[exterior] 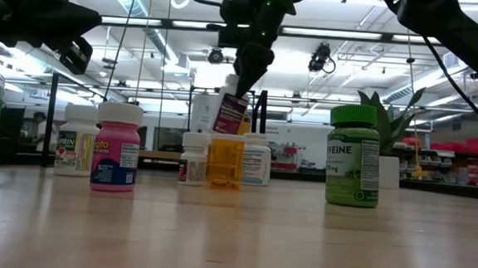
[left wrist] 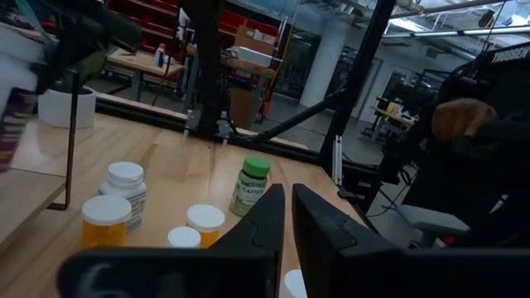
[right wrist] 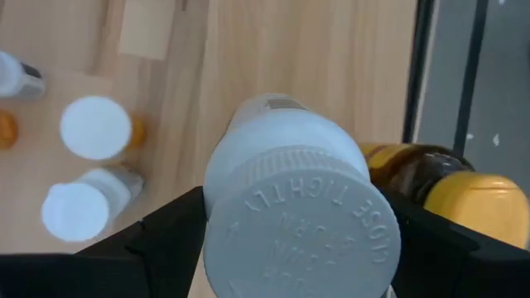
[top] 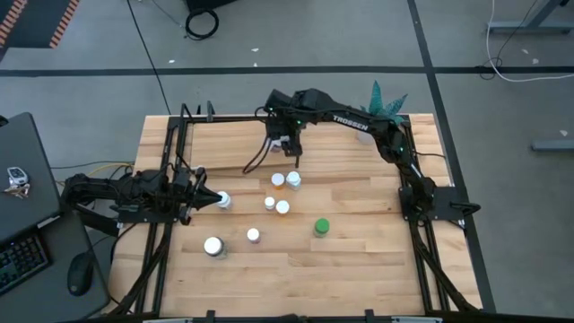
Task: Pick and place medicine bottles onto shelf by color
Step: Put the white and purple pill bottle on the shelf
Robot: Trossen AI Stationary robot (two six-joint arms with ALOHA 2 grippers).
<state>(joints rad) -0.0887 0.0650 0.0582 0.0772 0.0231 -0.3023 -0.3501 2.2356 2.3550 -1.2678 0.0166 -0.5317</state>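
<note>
The right hand (right wrist: 290, 240) is clamped on a white bottle (right wrist: 294, 186), carried clear of the worktop (top: 359, 260) at the far middle, above the shelf (top: 229, 148); an amber bottle with a yellow cap (right wrist: 447, 186) lies just beside and below it. The low view shows the held bottle hanging tilted, so it could swing into the amber one or tip on release if the hand lets go before the base sits flat. The left hand (top: 204, 197) waits raised at the left edge, fingers nearly together and apparently holding nothing, its tip higher than a nearby white-capped bottle (top: 223, 200); lowering it could knock that one over. By my count from above, eight bottles stand loose on the worktop: seven white-capped, at least one of them orange-bodied (top: 279, 180), and one green (top: 321, 228). Adding the held bottle and the amber one gives ten, though small bottles may be hidden behind the arm.
</note>
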